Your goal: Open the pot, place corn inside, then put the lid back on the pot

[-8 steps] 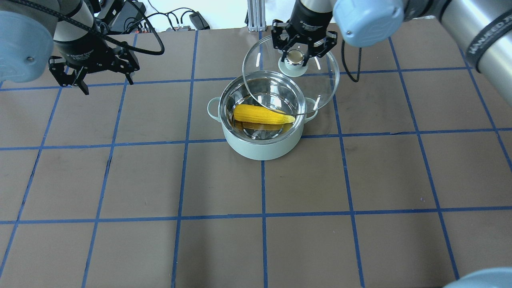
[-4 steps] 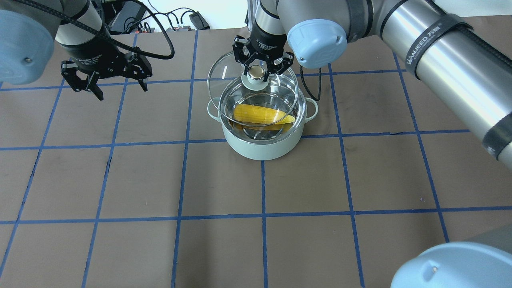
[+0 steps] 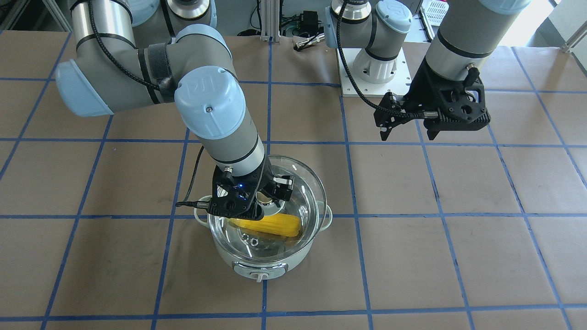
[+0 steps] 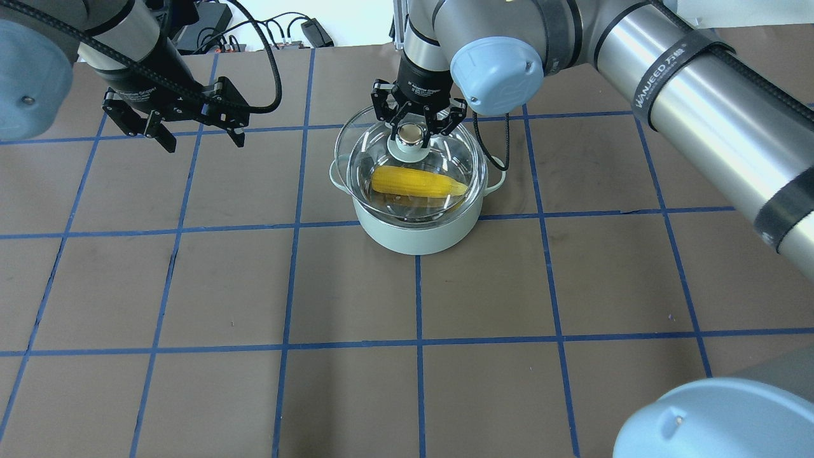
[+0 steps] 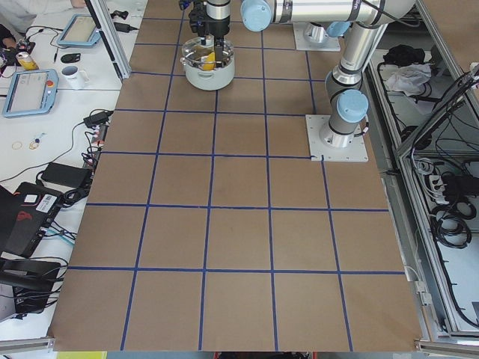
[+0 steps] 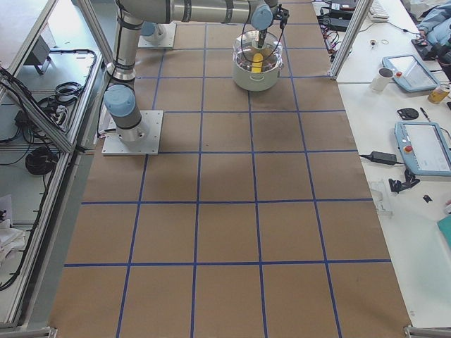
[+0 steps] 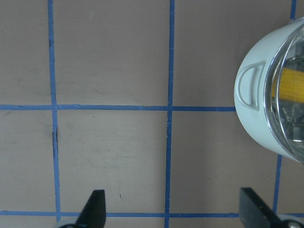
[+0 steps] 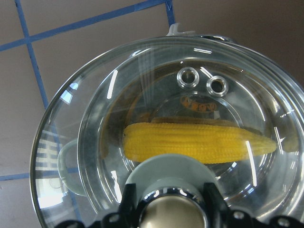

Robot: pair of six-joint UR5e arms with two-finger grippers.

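Showing the pot's (image 3: 223,257) dial (image 3: 259,276) hidden overhead, front view has right claw (image 3: 265,198) clasping lid (image 3: 303,192), left claw (image 3: 407,135) splayed.

One pot (image 4: 416,236), one lid (image 4: 446,150), one ear of corn (image 4: 416,181)

The right arm (image 4: 668,70) reaches in from the overhead view's right, wrist pointing down, the right end effector (image 4: 412,132) clamped on the knob of the lid (image 4: 448,152), one jaw on either side. The left arm (image 4: 121,25) hangs well off to the side above the worktop (image 4: 509,286). Its left end effector (image 4: 205,141) is empty, jaws spread wide and pointing down.
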